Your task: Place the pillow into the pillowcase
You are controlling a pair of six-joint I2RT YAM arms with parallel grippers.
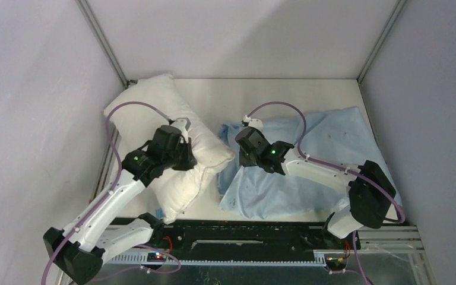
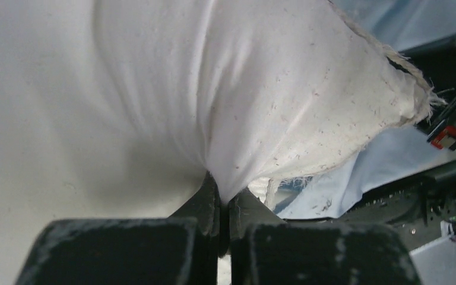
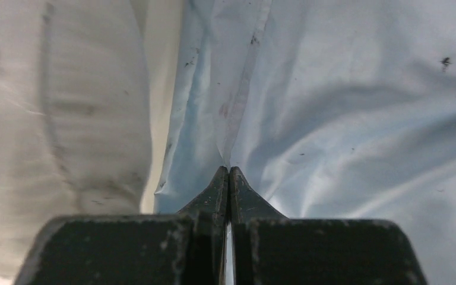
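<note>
The left gripper (image 2: 219, 193) pinches a fold of the pillow (image 1: 148, 110), which lies left of the pillowcase (image 1: 332, 142). The right gripper (image 3: 230, 173) clamps the pillowcase's edge. If it caught both layers, the mouth may not open.

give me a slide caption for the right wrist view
The right gripper pinches a fold of the light blue pillowcase near its edge.
</note>
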